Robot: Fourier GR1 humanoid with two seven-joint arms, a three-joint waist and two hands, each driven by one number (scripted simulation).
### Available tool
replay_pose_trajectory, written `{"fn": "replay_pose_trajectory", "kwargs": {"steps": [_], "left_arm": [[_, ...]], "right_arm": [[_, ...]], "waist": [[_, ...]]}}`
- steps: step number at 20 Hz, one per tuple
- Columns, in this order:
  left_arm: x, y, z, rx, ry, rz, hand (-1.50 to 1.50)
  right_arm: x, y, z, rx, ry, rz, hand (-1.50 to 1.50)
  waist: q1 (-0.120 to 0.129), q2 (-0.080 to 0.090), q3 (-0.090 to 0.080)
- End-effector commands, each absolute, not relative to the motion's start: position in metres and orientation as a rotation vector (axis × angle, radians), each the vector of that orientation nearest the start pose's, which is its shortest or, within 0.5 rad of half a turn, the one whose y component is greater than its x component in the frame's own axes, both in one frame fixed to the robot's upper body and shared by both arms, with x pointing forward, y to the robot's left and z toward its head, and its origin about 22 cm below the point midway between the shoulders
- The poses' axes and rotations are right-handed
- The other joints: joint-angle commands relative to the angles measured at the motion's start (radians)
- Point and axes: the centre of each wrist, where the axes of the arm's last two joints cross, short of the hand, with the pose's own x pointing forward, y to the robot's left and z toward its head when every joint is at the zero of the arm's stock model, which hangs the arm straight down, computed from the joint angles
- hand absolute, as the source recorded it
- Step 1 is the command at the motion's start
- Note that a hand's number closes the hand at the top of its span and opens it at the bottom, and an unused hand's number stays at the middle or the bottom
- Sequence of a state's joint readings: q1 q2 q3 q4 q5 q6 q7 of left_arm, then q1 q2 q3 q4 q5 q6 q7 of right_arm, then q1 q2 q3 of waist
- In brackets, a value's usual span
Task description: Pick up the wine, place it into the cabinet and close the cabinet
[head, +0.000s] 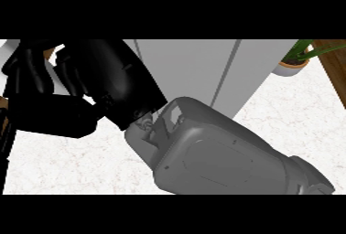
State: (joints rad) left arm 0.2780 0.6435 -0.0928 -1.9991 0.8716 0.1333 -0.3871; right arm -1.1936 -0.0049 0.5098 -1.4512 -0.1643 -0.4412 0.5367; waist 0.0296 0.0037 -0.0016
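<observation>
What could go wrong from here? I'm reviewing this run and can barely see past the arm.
1. The right hand and its forearm fill most of the head view. The wine cannot be made out, so any grasp on it is hard to check.
2. The hand appears close to the grey cabinet, so a further swing might bump the cabinet front.
</observation>
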Motion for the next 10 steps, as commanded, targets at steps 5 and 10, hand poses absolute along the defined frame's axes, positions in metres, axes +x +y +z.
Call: {"fn": "replay_pose_trajectory", "kwargs": {"steps": [5,10], "left_arm": [[0.174,0.329,0.098,-0.249,-1.943,0.193,-1.50],[0.168,0.315,0.088,-0.250,-1.947,0.200,-1.50]], "right_arm": [[0.349,0.024,0.264,0.263,-1.835,0.542,1.50],[0.379,-0.018,0.253,0.229,-1.843,0.530,1.50]], "waist": [[0.002,0.002,0.001],[-0.002,0.002,0.001]]}}
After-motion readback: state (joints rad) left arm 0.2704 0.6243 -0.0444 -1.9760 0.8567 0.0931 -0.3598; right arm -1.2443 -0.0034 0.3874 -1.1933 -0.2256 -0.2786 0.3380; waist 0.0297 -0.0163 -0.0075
